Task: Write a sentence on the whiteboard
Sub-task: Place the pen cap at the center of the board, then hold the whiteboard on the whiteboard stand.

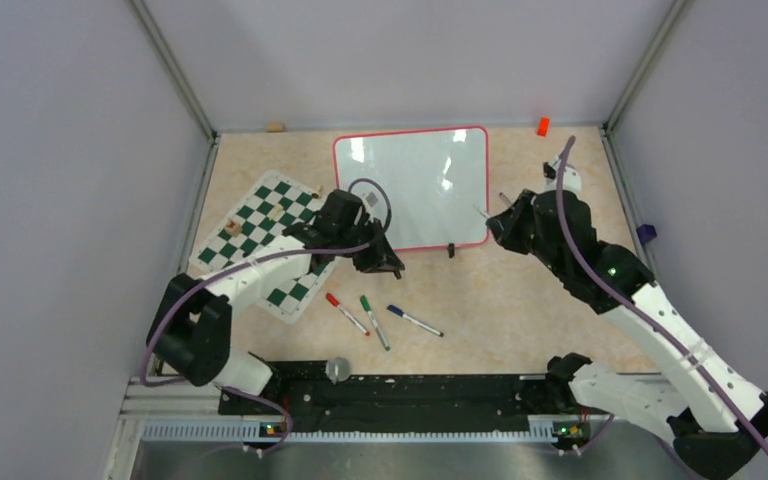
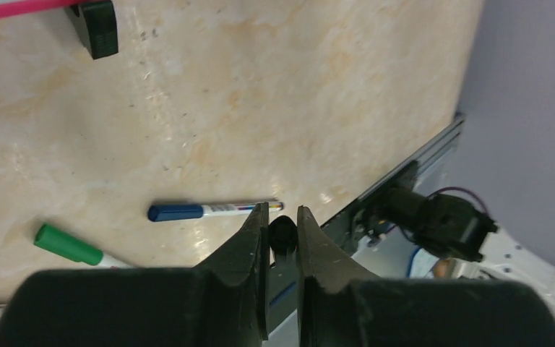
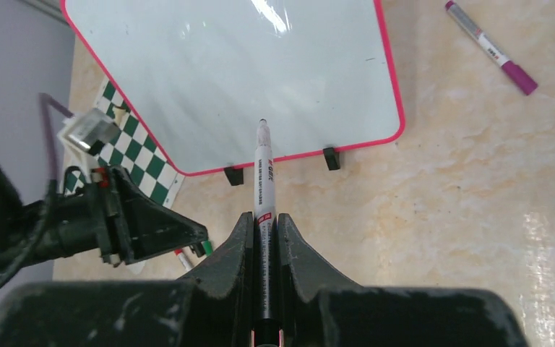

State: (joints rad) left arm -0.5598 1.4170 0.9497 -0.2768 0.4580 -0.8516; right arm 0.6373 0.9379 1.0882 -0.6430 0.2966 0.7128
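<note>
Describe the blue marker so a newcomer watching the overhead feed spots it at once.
Find the whiteboard mid-table. Between it and the arm bases, three markers lie side by side. The blue marker is the rightmost, beside the green marker and red marker; only it has a dark blue cap.

A beige, marbled tabletop (image 1: 520,290) is seen, on which the whiteboard (image 1: 412,188) is set toward the far edge, propped on two small black feet along its near side. Just beside its left corner a green-and-white checkered mat (image 1: 250,235) is laid at an angle, and nearer the arm bases a red-capped marker (image 1: 346,313), a green-capped marker (image 1: 374,321) and a blue-capped marker (image 1: 414,320) are spread side by side. A purple marker (image 3: 491,48) is left near the board's right edge, while a small orange object (image 1: 542,126) and a small tan piece (image 1: 276,127) are found along the far wall.
</note>
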